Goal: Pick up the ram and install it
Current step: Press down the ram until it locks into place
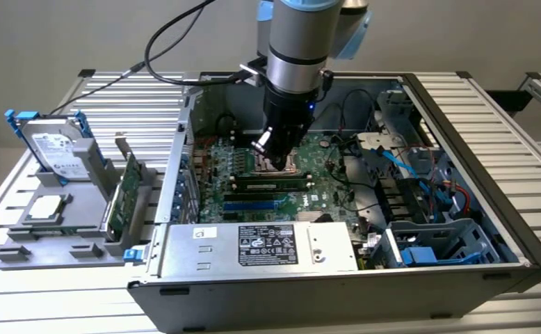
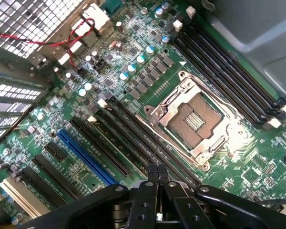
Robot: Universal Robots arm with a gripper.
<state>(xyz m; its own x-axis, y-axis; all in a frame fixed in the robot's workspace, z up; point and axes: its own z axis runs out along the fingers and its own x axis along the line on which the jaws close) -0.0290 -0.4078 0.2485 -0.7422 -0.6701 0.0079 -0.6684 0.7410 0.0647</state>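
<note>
Nearest me, the open computer case [image 1: 345, 303] lies on its side on the bench [image 1: 530, 146], so the motherboard faces up and the arm can come straight down into it. Just behind the labelled power supply [image 1: 261, 245] I see the ram [image 1: 272, 185], a green stick with dark chips standing on edge along the memory slots. It looks seated there rather than carried, though I cannot tell whether it is fully latched. Just beyond it the gripper [image 1: 268, 145] hangs low over the CPU socket [image 2: 195, 119]. In the wrist view the gripper [image 2: 158, 172] is clenched, fingertips pressed together with nothing between them, perhaps for pushing down. Off to the exterior view's left, a hard drive [image 1: 53, 146] and an expansion card [image 1: 120, 198] stand in a grey holder.
</note>
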